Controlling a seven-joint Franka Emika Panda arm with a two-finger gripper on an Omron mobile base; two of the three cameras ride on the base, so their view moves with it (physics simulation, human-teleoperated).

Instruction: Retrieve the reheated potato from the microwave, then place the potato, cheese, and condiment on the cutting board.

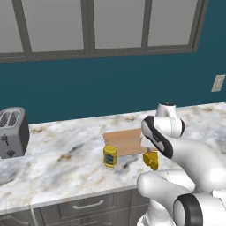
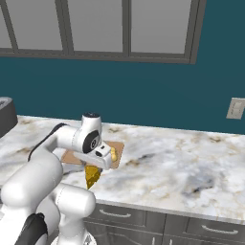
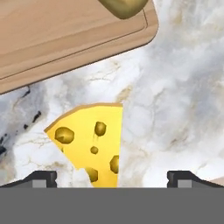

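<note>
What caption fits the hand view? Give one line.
Open claw poised over the cheese on the counter, beside the cutting board holding the potato.

Arm (image 1: pixel 190 159): glossy white, made of rounded tube-like segments and bulging elbows.
Joints: dark bands and black rings between the white shells; one wide black oval band on the upper link, another black ring low on the base link.
Wrist cap (image 2: pixel 91 116): white dome with a small dark grey disc on top.
Hand (image 2: pixel 102 158): white boxy body with a round black disc on its side.
Fingertips (image 3: pixel 41 178): small, dark, blocky.
</note>
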